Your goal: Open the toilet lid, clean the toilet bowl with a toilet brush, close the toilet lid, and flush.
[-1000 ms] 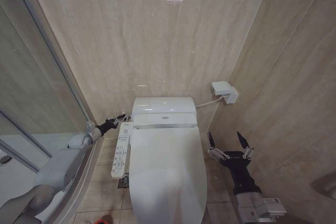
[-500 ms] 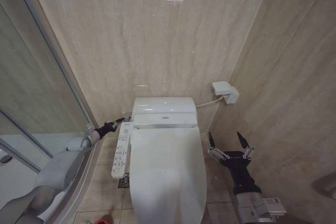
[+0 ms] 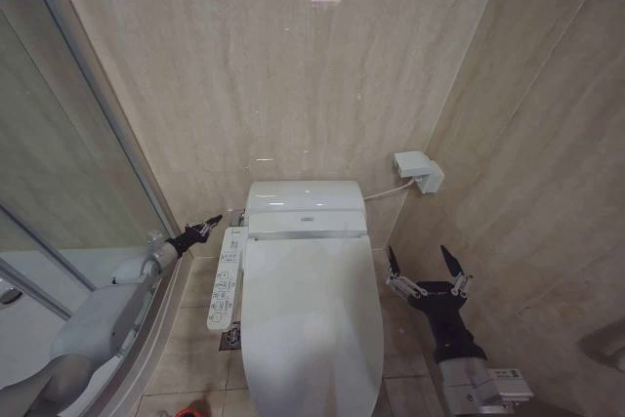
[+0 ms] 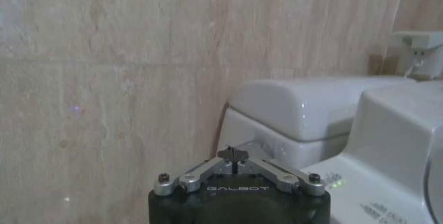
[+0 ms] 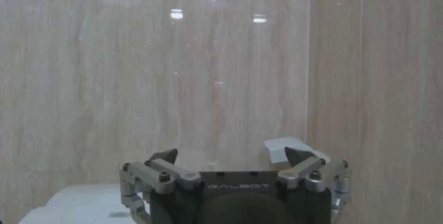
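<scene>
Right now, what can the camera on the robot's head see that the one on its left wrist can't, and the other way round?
The head view alone takes in the closed toilet lid, the right gripper open beside the toilet, and the glass shower wall. The left wrist view alone shows, close up, that the left gripper has its fingers pressed together. Both show the left gripper near the toilet's control panel, the tank and the white wall box.
</scene>
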{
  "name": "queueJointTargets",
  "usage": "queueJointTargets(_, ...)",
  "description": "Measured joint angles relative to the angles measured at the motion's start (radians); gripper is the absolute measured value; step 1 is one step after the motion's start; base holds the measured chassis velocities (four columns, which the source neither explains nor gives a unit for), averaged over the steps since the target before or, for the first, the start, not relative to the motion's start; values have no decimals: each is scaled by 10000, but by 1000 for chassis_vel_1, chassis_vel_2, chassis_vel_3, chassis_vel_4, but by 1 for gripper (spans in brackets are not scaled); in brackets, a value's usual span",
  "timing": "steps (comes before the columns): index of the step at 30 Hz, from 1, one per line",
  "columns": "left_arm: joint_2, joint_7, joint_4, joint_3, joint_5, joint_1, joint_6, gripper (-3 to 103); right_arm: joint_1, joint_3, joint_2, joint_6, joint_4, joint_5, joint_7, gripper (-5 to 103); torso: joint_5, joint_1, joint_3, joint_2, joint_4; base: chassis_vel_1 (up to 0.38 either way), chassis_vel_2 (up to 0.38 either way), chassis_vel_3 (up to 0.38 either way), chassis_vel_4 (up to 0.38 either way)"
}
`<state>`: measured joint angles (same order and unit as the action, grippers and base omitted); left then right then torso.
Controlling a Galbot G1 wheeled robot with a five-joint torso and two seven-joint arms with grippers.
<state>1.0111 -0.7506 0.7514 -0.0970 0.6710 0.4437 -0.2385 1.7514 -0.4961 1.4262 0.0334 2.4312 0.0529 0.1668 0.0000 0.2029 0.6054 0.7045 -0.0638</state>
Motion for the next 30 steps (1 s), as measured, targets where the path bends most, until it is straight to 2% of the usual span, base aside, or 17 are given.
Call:
queueJointTargets(8,196,-81,-60,276,-141,-79,-8,0,0,0,0,0,0,0,0,100,-1,0,0,0,-6,0,0,0,0)
queueJointTargets(23,545,-370,-767,629,-607,-346,-50,0,0,0,0,0,0,1,0,100,1,0,-1,2,3,0,0,0,0)
queueJointTargets(30,759,-382,-1258,825,-703,-674,-74,0,0,0,0,0,0,0,0,100,0,0,0,2,-3,0,0,0,0)
